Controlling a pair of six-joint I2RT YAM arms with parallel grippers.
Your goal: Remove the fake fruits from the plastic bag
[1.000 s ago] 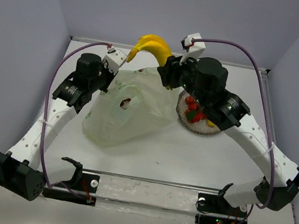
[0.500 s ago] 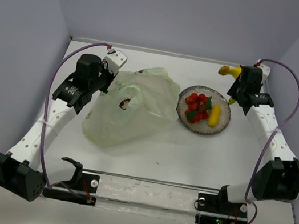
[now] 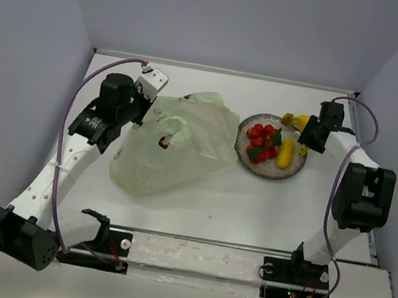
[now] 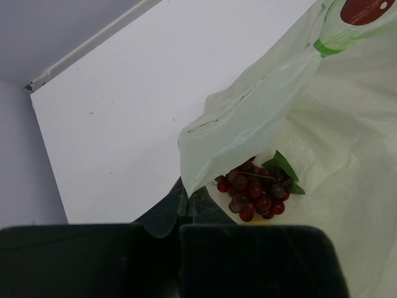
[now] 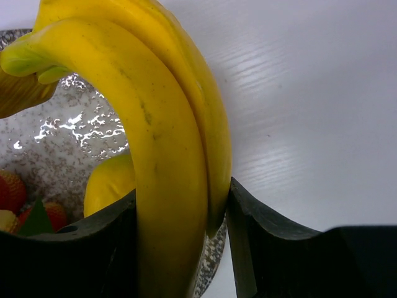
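Two arms reach in from the near edge of the white worktop [image 3: 249,212]. At the left, the left tool [image 4: 183,208] is pressed together on a fold at the rim of the thin, crinkly, translucent pale yellow-green plastic bag [image 3: 176,145], pinching the film between its dark fingers [image 4: 155,217]. The plastic bag lies slumped on the worktop left of centre and carries small dark red marks [image 3: 165,140].

The left wrist view looks in under the held flap. There a glossy dark purple-red bunch of plastic grapes [image 4: 254,189] with green leaves lies inside the bag on its lower layer.

Just beside the bag's right edge sits the round grey speckled plate [image 3: 265,170]. On it lie a cluster of glossy red plastic berries [image 3: 261,137] with green leaves and, to their right, a small smooth yellow oval fruit [image 3: 285,153].

At the plate's far right rim the right tool [image 5: 180,205] grips the curved glossy yellow plastic banana [image 5: 167,124]. Its jaws are partly spread, with one dark finger against each side. The banana hangs over the rim above the oval fruit; whether it touches the plate cannot be told.
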